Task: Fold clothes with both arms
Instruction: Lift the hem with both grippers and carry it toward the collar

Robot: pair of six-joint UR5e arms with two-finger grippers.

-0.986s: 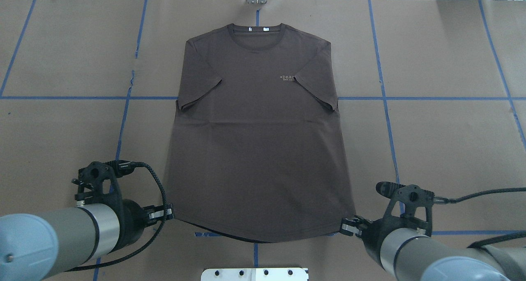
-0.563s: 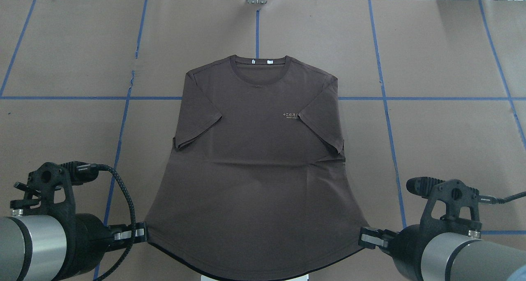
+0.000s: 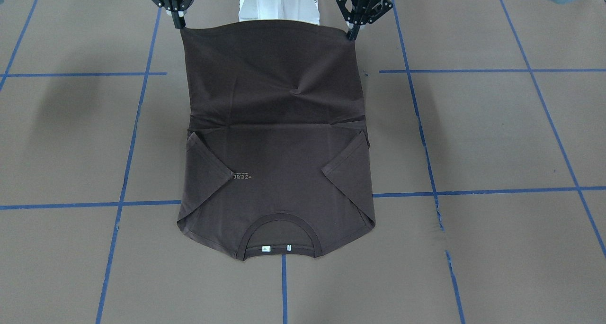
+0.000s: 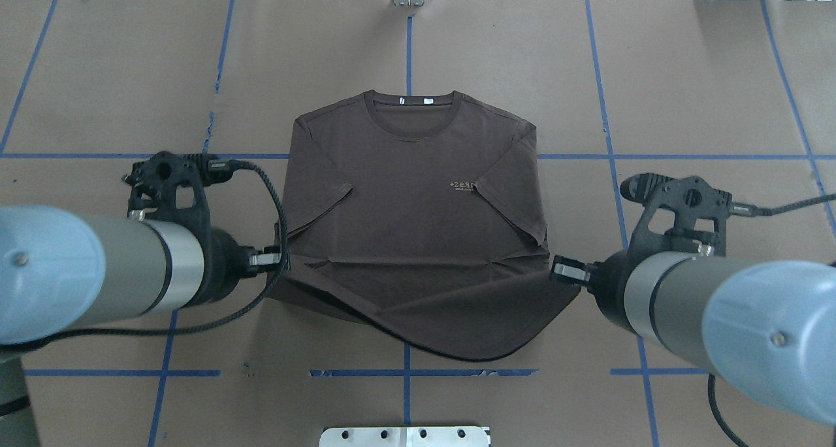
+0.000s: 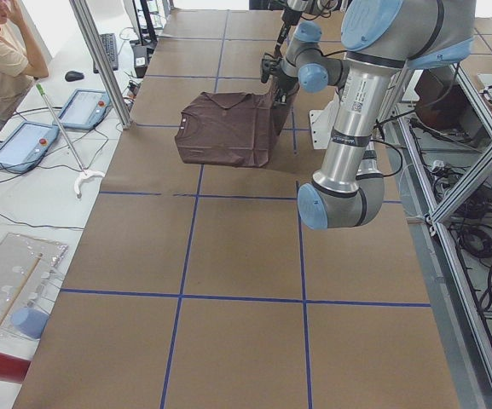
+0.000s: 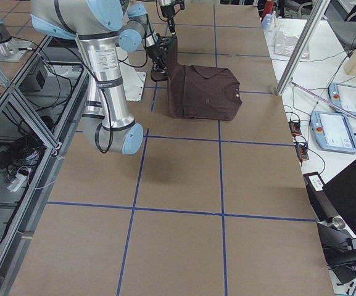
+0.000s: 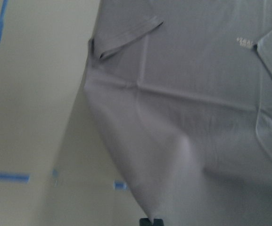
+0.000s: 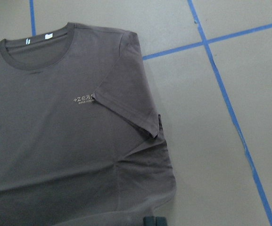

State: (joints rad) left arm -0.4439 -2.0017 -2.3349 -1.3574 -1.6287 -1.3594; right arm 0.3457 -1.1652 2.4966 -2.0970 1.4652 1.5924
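— While the hem hangs lifted, where does the shirt (image 4: 405, 192) lie?
— Its collar (image 4: 413, 110) half rests flat on the table (image 4: 705, 94), sleeves tucked inward; the lower half rises to my two pincers. My left gripper (image 4: 282, 259) is pressed together on one hem corner, my right gripper (image 4: 555, 268) on the other.
— How will it handle?
— I judge it light, soft and limp: the cloth sags between the grips and creases across the middle. It is not fragile; a firm pinch suits. Corners are the right holds; keeping them equally high and apart should keep the hem taut. A slack span would likely wrinkle the fold.
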